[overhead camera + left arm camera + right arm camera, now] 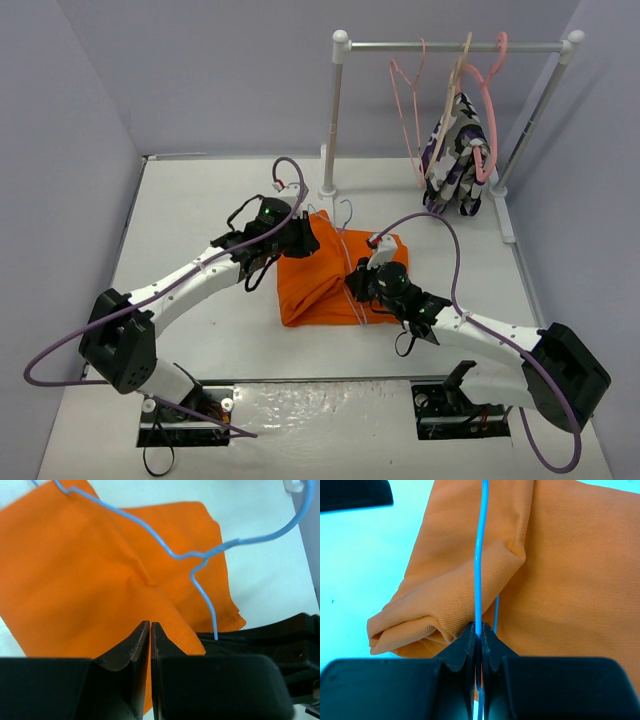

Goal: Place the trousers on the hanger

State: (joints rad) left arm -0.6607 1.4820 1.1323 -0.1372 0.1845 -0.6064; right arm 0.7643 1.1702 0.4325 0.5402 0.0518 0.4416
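You are mid-task: the bright orange folded cloth trousers (315, 285) lie in the middle of the white surface (200, 200), with the thin light-blue wire hanger (480, 555) laid across them, not yet carrying them. Your right gripper (479, 630) is clamped on the hanger's wire at the lower right of the cloth, and your left gripper (150, 627) is closed, holding nothing, above the trousers' upper left edge. By my reading, draping the cloth over the hanger's bar remains.
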